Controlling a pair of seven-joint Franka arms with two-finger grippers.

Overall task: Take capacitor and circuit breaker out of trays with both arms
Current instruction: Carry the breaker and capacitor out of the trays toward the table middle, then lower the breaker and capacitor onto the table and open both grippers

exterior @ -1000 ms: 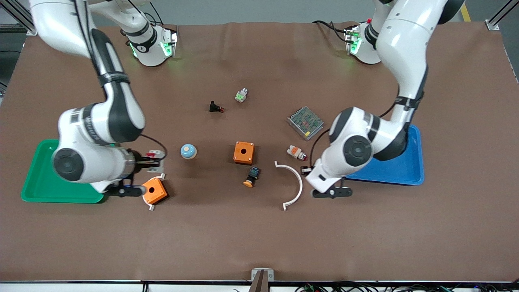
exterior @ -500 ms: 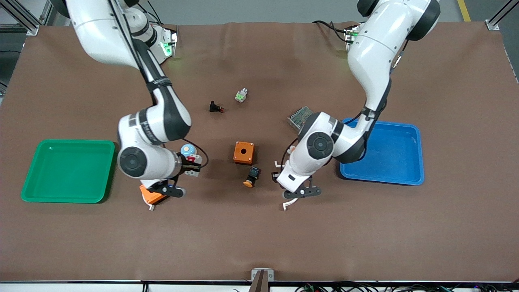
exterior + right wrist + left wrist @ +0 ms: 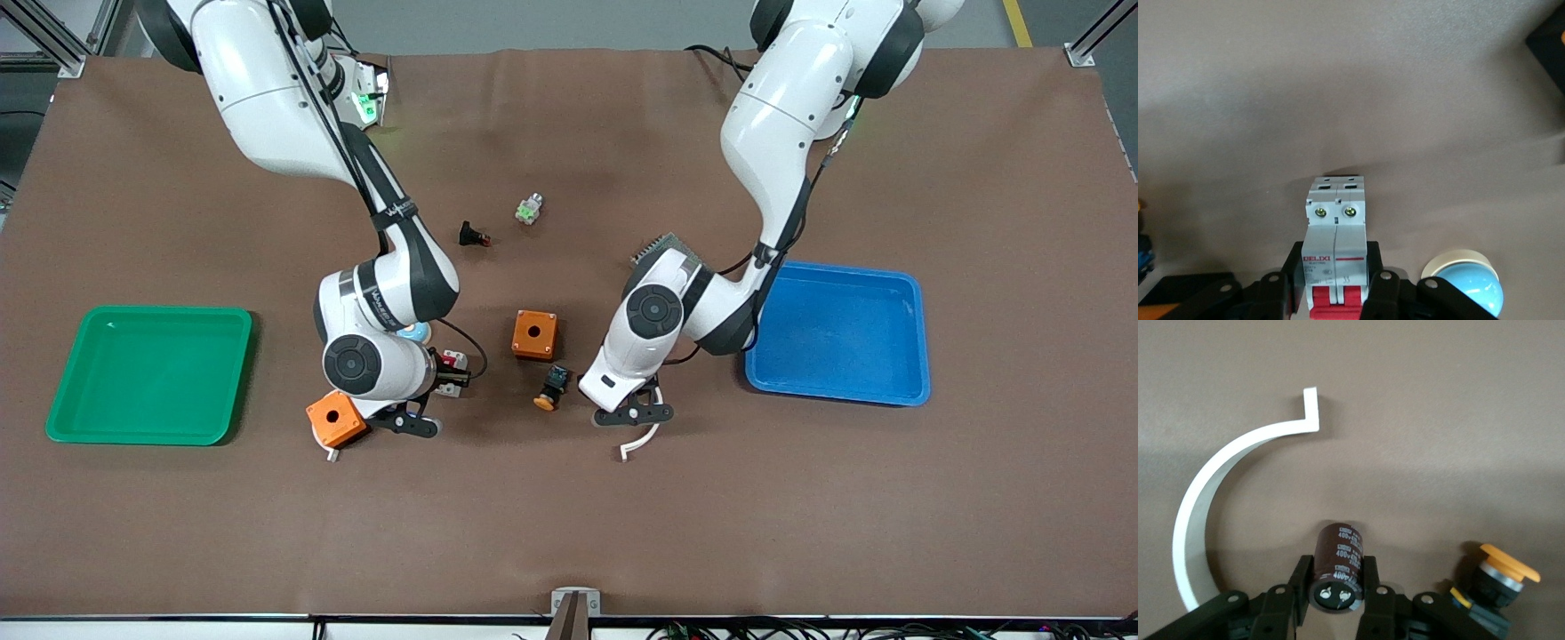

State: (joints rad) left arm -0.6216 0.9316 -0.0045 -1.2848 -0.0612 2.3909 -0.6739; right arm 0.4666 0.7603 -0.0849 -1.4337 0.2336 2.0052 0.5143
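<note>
My left gripper (image 3: pixel 1336 590) is shut on the capacitor (image 3: pixel 1338 563), a short dark cylinder with printed text and two shiny terminals on its end. It hangs low over the brown table between the white arc (image 3: pixel 1211 493) and the black button with orange cap (image 3: pixel 1501 577). In the front view the left wrist (image 3: pixel 622 382) hides the capacitor. My right gripper (image 3: pixel 455 373) is shut on the breaker (image 3: pixel 454 359), a white-grey block with red switches, also seen in the right wrist view (image 3: pixel 1336 227). It is low over the table beside the blue dome (image 3: pixel 1466 283).
A green tray (image 3: pixel 151 427) lies at the right arm's end and a blue tray (image 3: pixel 836 391) at the left arm's end. Two orange boxes (image 3: pixel 534 333) (image 3: pixel 336 418), the orange-capped button (image 3: pixel 553 388), the white arc (image 3: pixel 642 440), a red-tipped black button (image 3: pixel 473 236), a green-white part (image 3: pixel 529 210) and a mesh-covered unit (image 3: pixel 662 244) lie about.
Both arms have swung from beside their trays toward the middle of the table, each still holding its part. The left wrist now covers the white-orange part.
</note>
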